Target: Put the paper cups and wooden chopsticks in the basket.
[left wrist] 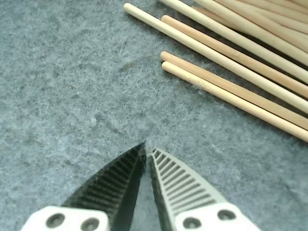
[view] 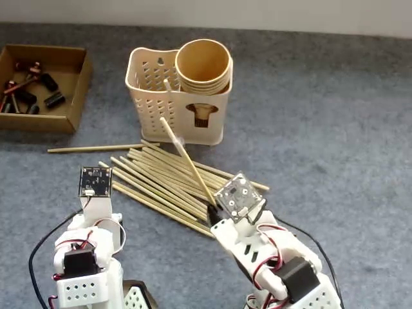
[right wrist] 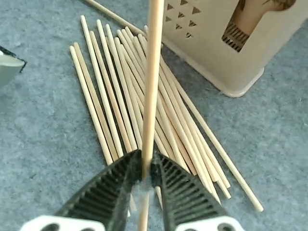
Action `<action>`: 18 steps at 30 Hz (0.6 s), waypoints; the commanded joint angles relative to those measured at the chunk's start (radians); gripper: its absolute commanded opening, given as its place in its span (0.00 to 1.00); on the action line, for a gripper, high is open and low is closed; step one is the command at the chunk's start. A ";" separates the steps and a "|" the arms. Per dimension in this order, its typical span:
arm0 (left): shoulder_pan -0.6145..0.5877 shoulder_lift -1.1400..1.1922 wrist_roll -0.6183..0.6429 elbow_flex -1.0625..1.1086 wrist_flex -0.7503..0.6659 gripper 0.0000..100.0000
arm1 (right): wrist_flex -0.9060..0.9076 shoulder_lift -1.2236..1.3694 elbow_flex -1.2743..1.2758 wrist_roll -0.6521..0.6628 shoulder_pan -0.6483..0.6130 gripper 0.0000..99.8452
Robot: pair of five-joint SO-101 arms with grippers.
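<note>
Jaws of the left arm (view: 84, 264) are together and empty, low over the bare desk (view: 335, 129) just beside the near ends of the pile. Jaws of the right arm (view: 277, 257) are clamped on one chopstick (right wrist: 153, 72), which is raised and tilted toward the basket (view: 154, 109). Beyond, the loose chopsticks (view: 154, 183) lie fanned on the desk in front of the basket. Paper cups (view: 203, 64) sit stacked inside it, so that part appears done. Most chopsticks remain outside, and the task is judged under halfway.
</note>
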 commanded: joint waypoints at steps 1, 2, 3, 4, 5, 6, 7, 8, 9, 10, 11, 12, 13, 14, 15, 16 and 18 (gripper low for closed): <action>0.015 -0.002 -0.008 0.021 0.003 0.00 | -0.004 -0.027 -0.002 -0.011 0.013 0.01; 0.015 -0.002 -0.008 0.021 0.003 0.00 | -0.002 -0.036 -0.002 -0.011 0.013 0.01; 0.015 -0.002 -0.008 0.021 0.003 0.00 | -0.001 -0.045 -0.002 -0.011 0.013 0.01; 0.015 -0.002 -0.008 0.021 0.003 0.00 | 0.001 -0.054 -0.002 -0.011 0.013 0.01; 0.015 -0.002 -0.008 0.021 0.003 0.00 | 0.002 -0.064 -0.001 -0.011 0.013 0.01; 0.015 -0.002 -0.008 0.021 0.003 0.00 | 0.002 -0.071 -0.001 -0.012 0.013 0.01; 0.015 -0.002 -0.008 0.021 0.003 0.00 | 0.002 -0.076 -0.001 -0.012 0.013 0.01; 0.015 -0.002 -0.008 0.021 0.003 0.00 | 0.004 -0.079 -0.001 -0.012 0.013 0.01; 0.015 -0.002 -0.008 0.021 0.003 0.00 | 0.004 -0.082 -0.001 -0.015 0.013 0.01; 0.015 -0.002 -0.008 0.021 0.003 0.00 | 0.004 -0.082 -0.001 -0.031 0.013 0.01; 0.015 -0.002 -0.008 0.021 0.003 0.00 | 0.004 -0.082 -0.001 -0.043 0.013 0.01; 0.015 -0.002 -0.008 0.021 0.003 0.00 | 0.004 -0.082 -0.001 -0.049 0.013 0.01; 0.015 -0.002 -0.008 0.021 0.003 0.00 | 0.004 -0.082 -0.001 -0.051 0.013 0.01; 0.015 -0.002 -0.008 0.021 0.003 0.00 | 0.004 -0.082 -0.001 -0.052 0.013 0.01; 0.015 -0.002 -0.008 0.021 0.003 0.00 | 0.004 -0.082 -0.001 -0.052 0.013 0.01; 0.015 -0.002 -0.008 0.021 0.003 0.00 | 0.004 -0.082 -0.001 -0.052 0.013 0.01; 0.016 -0.002 -0.008 0.021 0.003 0.00 | 0.004 -0.082 -0.001 -0.052 0.013 0.01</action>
